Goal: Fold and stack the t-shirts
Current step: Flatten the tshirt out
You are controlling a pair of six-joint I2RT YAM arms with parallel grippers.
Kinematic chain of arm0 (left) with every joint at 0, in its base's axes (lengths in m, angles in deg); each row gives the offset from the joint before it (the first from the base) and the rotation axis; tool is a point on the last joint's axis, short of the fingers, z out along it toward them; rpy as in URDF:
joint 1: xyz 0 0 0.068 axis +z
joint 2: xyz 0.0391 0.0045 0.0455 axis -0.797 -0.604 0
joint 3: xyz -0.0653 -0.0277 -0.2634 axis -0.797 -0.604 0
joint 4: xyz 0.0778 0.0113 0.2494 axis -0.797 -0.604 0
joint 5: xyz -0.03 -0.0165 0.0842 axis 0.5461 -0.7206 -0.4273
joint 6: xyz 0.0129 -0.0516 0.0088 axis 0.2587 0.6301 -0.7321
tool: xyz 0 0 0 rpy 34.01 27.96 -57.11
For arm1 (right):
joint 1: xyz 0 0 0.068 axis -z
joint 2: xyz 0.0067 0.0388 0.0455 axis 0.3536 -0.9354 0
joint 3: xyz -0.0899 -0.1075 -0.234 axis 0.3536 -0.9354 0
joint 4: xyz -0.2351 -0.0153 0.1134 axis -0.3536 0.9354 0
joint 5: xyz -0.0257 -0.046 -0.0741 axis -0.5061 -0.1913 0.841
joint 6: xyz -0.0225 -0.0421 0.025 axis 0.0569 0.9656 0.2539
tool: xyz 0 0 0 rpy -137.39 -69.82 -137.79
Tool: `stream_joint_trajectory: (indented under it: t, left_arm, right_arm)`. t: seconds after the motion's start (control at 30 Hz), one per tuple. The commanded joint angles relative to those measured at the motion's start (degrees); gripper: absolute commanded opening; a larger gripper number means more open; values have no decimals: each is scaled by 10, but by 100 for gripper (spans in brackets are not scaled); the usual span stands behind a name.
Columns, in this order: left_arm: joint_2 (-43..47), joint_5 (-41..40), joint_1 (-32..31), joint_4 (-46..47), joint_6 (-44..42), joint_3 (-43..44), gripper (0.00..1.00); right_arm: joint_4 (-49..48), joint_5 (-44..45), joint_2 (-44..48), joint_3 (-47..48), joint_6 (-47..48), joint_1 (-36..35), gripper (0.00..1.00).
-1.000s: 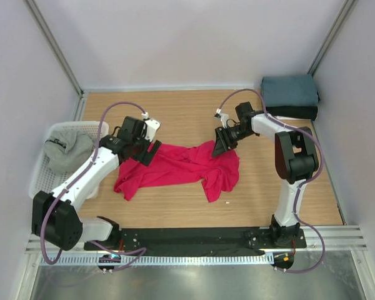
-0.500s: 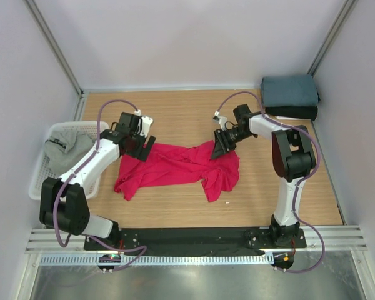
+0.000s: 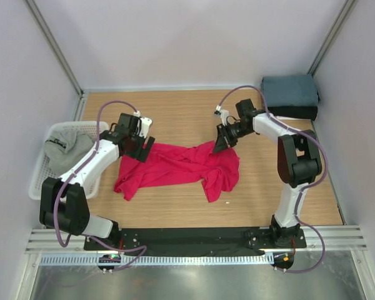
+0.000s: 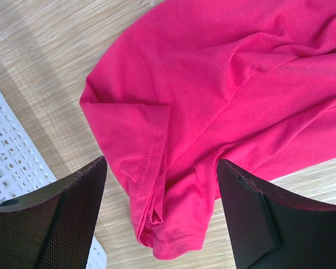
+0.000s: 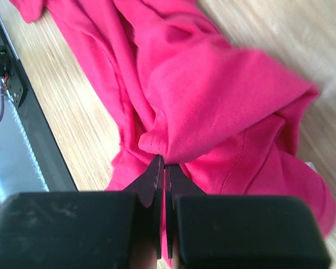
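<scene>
My right gripper (image 5: 163, 161) clamps the red t-shirt (image 5: 224, 95); left gripper (image 4: 161, 168) gapes over its sleeve (image 4: 135, 140). I'd grab next, then spread flat.

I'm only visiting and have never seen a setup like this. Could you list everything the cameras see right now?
red t-shirt: one, crimson, crumpled mid-table.
grey t-shirt: one, light grey with a dark mark, in the basket.
slate-blue t-shirt: one, folded, far right corner.
black t-shirt: one, only an edge showing beneath the slate-blue one.
basket: one, white mesh, left edge of the table.
table: one, light wood.
left gripper: one, black fingers, open above the red t-shirt's sleeve.
right gripper: one, black fingers, shut on a bunch of the red t-shirt.
</scene>
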Motion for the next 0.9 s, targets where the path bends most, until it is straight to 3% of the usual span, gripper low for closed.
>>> stream_joint_trajectory:
  t: [0.0,0.27,0.47,0.57,0.67,0.87]
  left_arm:
    - [23,7,5,22,5,-5,80]
    - [14,-12,7,30,8,-8,80]
    - [-53,-123,21,93,-31,9,76]
    - [-121,-106,46,82,-34,47,68]
    - [-170,-88,61,65,-26,69,69]
    - [-187,-56,61,57,-13,72,65]
  right_arm:
    - [-34,15,83,1,11,-2,2]
    - [-64,70,120,-21,17,-2,2]
    - [-59,80,111,-15,17,2,2]
    - [-57,79,116,-13,17,2,1]
    - [-55,78,118,-14,18,7,2]
    - [-51,72,116,-16,21,16,1]
